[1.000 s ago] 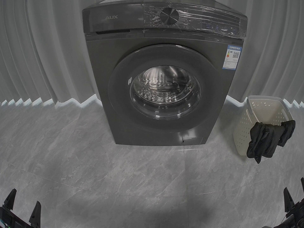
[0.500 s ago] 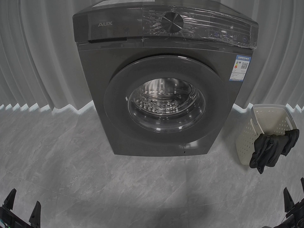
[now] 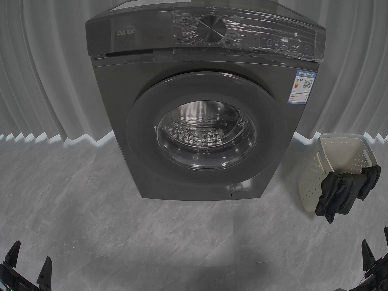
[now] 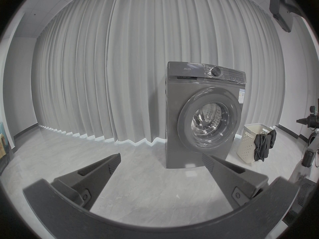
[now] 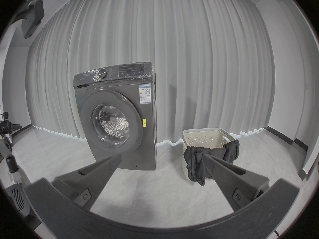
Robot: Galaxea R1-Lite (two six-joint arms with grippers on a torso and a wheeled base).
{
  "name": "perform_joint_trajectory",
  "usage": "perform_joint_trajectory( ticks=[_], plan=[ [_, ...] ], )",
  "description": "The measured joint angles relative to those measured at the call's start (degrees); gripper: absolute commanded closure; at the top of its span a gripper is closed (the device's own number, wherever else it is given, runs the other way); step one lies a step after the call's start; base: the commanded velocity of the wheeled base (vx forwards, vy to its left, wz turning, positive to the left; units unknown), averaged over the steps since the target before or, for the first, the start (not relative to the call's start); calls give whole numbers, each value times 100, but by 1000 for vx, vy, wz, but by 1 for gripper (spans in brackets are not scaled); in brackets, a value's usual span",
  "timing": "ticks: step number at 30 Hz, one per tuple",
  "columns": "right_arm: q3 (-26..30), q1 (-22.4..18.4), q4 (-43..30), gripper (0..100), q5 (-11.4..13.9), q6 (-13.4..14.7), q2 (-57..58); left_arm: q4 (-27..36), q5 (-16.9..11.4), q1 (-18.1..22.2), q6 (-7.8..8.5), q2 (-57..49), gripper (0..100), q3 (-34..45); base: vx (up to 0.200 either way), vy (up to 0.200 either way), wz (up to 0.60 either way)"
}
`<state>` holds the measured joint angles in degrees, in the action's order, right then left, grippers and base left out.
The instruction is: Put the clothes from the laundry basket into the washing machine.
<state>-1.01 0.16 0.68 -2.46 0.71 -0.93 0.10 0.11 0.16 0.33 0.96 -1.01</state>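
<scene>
A dark grey washing machine [image 3: 202,102] stands ahead on the floor with its round glass door [image 3: 206,134] shut. To its right stands a white perforated laundry basket [image 3: 323,158] with black clothes [image 3: 343,190] draped over its front rim. My left gripper [image 3: 28,263] is low at the bottom left, open and holding nothing. At the bottom right my right gripper [image 3: 376,251] is also open and holds nothing. Both are well short of the machine and basket. The wrist views show the machine [image 4: 202,117] [image 5: 116,117], basket [image 4: 249,143] [image 5: 206,138] and clothes [image 4: 264,145] [image 5: 199,161] beyond the spread fingers.
Grey pleated curtains [image 3: 48,61] hang behind the machine. Open marbled floor [image 3: 161,231] lies between me and the machine. My own right arm and gripper are off to the side in the left wrist view.
The whole head picture has shifted: the machine and basket look larger and nearer, then slid slightly left, so the camera moved. Both grippers keep their places in the view.
</scene>
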Motion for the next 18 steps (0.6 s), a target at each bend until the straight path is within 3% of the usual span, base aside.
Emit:
perform_joint_trajectory(
  ticks=[18],
  plan=[
    [0,0,-2,0,1,-2,0,1,2,0,0,0,0,0,0,-200,0]
  ],
)
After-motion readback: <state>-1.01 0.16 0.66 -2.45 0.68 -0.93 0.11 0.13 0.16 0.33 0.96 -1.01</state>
